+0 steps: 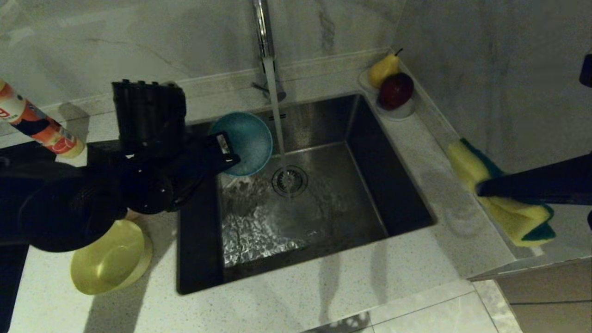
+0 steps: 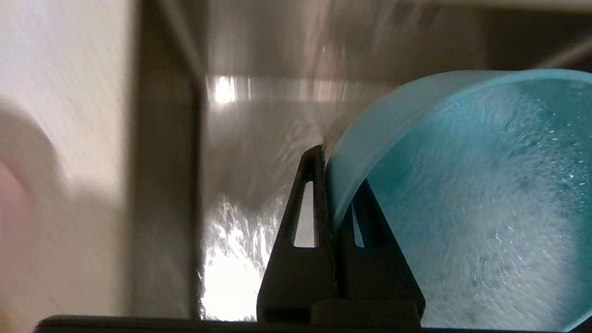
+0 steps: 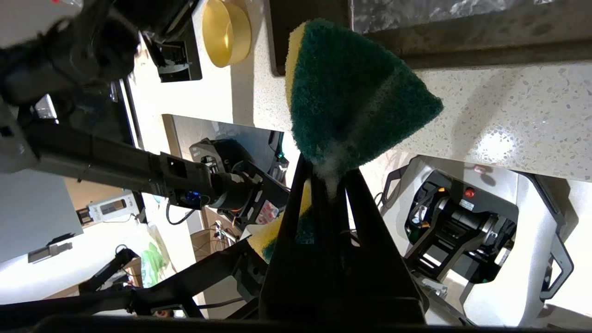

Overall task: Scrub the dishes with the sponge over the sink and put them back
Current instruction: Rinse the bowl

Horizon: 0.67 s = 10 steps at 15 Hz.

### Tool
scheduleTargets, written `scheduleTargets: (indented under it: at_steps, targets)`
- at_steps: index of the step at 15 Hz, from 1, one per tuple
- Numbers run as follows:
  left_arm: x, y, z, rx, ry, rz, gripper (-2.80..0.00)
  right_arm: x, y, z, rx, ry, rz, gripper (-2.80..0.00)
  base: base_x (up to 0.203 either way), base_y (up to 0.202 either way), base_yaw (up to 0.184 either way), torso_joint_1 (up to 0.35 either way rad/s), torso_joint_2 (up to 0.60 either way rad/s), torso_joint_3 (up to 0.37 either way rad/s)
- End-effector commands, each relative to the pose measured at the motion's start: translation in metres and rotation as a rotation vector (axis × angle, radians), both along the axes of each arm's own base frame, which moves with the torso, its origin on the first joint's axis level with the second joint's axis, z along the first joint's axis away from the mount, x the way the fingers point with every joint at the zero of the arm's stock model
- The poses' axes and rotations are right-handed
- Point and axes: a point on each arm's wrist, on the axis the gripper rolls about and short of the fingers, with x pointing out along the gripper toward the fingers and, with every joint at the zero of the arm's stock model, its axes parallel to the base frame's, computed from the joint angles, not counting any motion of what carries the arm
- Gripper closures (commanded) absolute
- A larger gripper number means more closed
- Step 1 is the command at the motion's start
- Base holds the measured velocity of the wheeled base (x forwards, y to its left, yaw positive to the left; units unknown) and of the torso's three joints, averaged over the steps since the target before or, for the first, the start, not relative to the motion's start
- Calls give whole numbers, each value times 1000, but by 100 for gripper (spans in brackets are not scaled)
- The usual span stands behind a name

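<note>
My left gripper is shut on the rim of the light blue bowl. It holds the bowl mouth up over the back left of the sink, just left of the running water. The bowl has bubbly water in it. A yellow bowl sits on the counter left of the sink, partly under my left arm. My right gripper is shut on the sponge, holding it folded above the counter right of the sink, with foam at the pinch.
The tap runs a stream of water onto the drain strainer. A white dish with a pear and a red apple stands at the back right corner. An orange bottle is at the far left.
</note>
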Motion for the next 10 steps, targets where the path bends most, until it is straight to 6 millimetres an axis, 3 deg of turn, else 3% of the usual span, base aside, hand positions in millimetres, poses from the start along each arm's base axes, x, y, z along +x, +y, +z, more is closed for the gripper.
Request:
scheduleTargets:
  at_steps: [1, 4, 10]
  targets:
    - [-16, 12, 19, 36, -187, 7, 0, 3, 2, -4, -8, 19, 1, 0, 0, 0, 0, 0, 0, 0]
    - [-18, 22, 33, 34, -343, 48, 0, 6, 4, -8, -16, 31, 1, 0, 0, 0, 0, 0, 0, 0]
    - [-24, 30, 38, 88, -499, 17, 0, 10, 7, -17, -37, 58, 8, 0, 0, 0, 0, 0, 0, 0]
